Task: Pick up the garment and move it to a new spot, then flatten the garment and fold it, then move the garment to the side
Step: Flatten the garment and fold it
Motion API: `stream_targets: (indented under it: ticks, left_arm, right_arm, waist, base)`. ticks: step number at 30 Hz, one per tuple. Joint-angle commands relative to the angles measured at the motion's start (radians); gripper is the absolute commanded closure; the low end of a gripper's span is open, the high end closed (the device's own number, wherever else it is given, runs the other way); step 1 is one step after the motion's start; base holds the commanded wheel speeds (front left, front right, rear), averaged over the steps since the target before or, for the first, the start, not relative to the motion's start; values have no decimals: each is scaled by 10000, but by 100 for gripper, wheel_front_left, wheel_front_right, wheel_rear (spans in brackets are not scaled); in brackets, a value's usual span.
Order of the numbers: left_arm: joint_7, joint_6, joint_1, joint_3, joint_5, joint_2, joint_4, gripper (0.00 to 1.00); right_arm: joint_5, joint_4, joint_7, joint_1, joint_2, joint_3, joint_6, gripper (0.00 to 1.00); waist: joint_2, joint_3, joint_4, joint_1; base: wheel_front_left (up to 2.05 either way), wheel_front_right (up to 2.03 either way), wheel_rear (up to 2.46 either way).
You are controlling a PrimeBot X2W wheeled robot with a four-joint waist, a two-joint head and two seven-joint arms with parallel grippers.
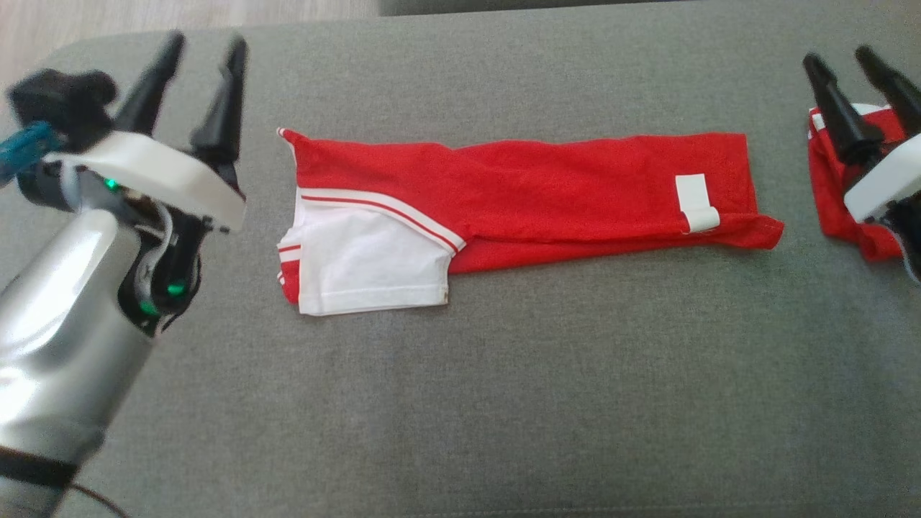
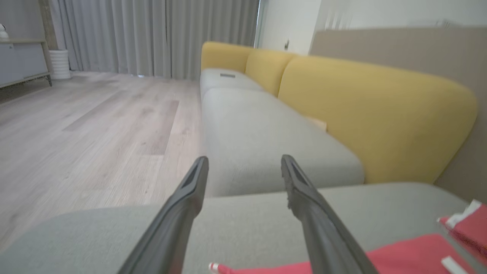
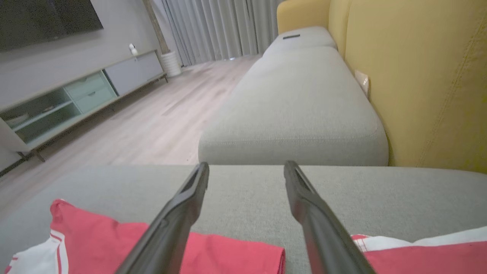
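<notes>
progress: garment lies flat on the grey cushion, already folded into a narrow strip; looks mid-fold
left to do: probably a crosswise fold, then the shift to the side
position: middle of the cushion, slightly toward its far edge
long axis: along the cushion, left to right
pointing: white-panel end left, tagged hem right
left fingers: spread, empty, over the cushion's left end
right fingers: spread, empty, over the cushion's right end, above a second red garment

The garment is red with a white, red-striped sleeve; the cushion grey, the backrest yellow.
</notes>
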Motion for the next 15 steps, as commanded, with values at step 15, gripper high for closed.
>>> stream_targets:
  ticks: [15]
  left_arm:
    - [-121, -990, 4968, 6514, 3998, -3483, -2016, 0]
  right_arm:
    - [-3052, 136, -2761, 2752, 3267, -2899, -9, 0]
  waist:
    - [-1, -336, 40, 1]
  base:
    - [0, 0, 0]
